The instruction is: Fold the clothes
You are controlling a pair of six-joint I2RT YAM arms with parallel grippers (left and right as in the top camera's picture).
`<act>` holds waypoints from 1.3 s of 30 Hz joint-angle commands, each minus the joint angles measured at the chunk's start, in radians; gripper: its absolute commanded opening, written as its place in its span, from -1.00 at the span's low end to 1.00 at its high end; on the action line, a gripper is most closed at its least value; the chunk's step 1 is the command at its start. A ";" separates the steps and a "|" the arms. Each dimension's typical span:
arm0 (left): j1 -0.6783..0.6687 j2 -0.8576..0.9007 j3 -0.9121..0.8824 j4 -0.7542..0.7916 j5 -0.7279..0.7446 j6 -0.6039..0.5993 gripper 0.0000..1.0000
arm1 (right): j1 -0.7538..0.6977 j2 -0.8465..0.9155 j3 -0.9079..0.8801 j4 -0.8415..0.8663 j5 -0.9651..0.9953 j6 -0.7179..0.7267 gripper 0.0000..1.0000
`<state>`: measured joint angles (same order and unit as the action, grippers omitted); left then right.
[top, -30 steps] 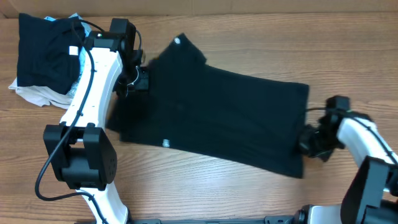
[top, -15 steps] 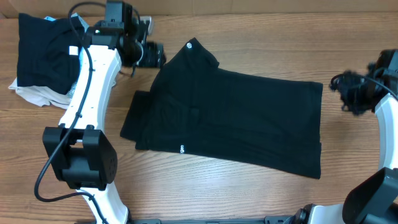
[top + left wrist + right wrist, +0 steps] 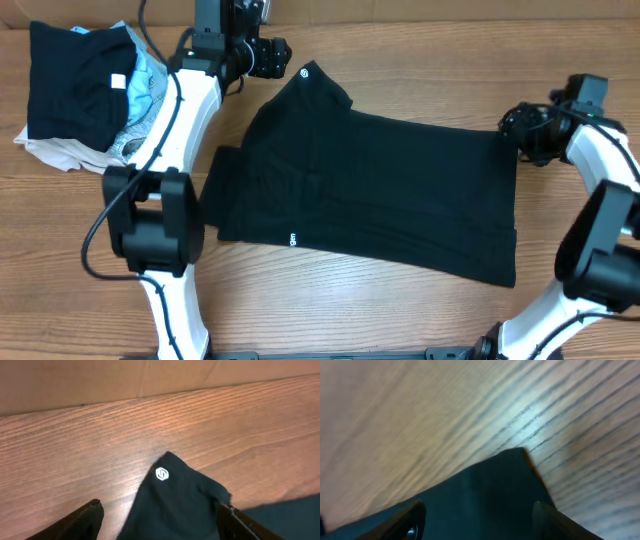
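Note:
A large black T-shirt (image 3: 380,185) lies folded lengthwise across the middle of the wooden table, with a small white logo (image 3: 306,70) on its upper-left corner. My left gripper (image 3: 274,57) hovers open just left of that corner; in the left wrist view the logo corner (image 3: 162,474) lies on the wood ahead of the spread fingers (image 3: 85,515). My right gripper (image 3: 522,130) hangs open over the shirt's upper-right corner (image 3: 512,462), which lies flat below the parted fingers (image 3: 547,515). Neither holds cloth.
A pile of other clothes sits at the back left: a folded black piece (image 3: 75,85) on top of light-blue (image 3: 145,85) and beige (image 3: 55,150) fabric. A cardboard wall (image 3: 150,377) runs along the table's far edge.
The right gripper let go of the shirt and both grippers lifted away toward the far side. The shirt, dragged right, now lies still with its corners free.

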<state>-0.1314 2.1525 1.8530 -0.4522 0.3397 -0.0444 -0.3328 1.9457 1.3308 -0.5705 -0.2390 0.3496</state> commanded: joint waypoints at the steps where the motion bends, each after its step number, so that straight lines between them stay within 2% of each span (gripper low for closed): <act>1: -0.014 0.103 0.016 0.065 0.023 0.014 0.51 | 0.000 0.027 0.009 0.011 0.006 -0.006 0.34; 6: -0.014 0.177 0.016 0.173 0.082 0.010 0.49 | 0.000 0.061 0.009 0.010 0.007 -0.006 0.28; 10: -0.023 0.211 0.016 0.214 0.078 -0.008 0.56 | 0.000 0.094 0.006 0.041 0.021 -0.006 0.29; 13: -0.036 0.235 0.016 0.233 0.079 -0.008 0.56 | 0.000 0.111 0.006 0.072 0.022 -0.006 0.03; 18: -0.055 0.278 0.016 0.237 0.076 -0.008 0.58 | 0.000 0.139 0.006 0.078 0.030 -0.006 -0.03; 20: -0.056 0.283 0.016 0.241 0.073 -0.006 0.59 | 0.000 0.144 0.006 0.072 0.051 -0.006 -0.37; 25: -0.057 0.283 0.016 0.268 0.068 -0.006 0.59 | 0.000 0.143 0.006 0.070 0.055 -0.005 -0.59; 26: -0.057 0.283 0.016 0.269 0.068 -0.007 0.59 | 0.000 0.143 0.006 0.063 0.055 -0.005 -0.57; 27: -0.057 0.283 0.016 0.269 0.068 -0.006 0.59 | 0.000 0.143 0.006 0.052 0.055 -0.006 -0.44; 28: -0.057 0.283 0.016 0.269 0.068 -0.006 0.59 | 0.000 0.140 0.007 0.042 0.055 -0.006 -0.11; 33: -0.055 0.283 0.016 0.308 0.069 -0.008 0.59 | -0.010 0.079 0.007 0.009 0.028 -0.064 -0.04; 36: -0.048 0.283 0.016 0.362 0.068 -0.048 0.56 | -0.023 -0.021 0.007 0.004 -0.035 -0.097 0.18; 39: -0.049 0.297 0.016 0.359 0.068 -0.048 0.54 | -0.023 -0.060 0.007 0.003 -0.036 -0.097 0.28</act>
<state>-0.1875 2.4317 1.8530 -0.0959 0.3973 -0.0719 -0.3481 1.9903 1.3350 -0.5758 -0.2470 0.2771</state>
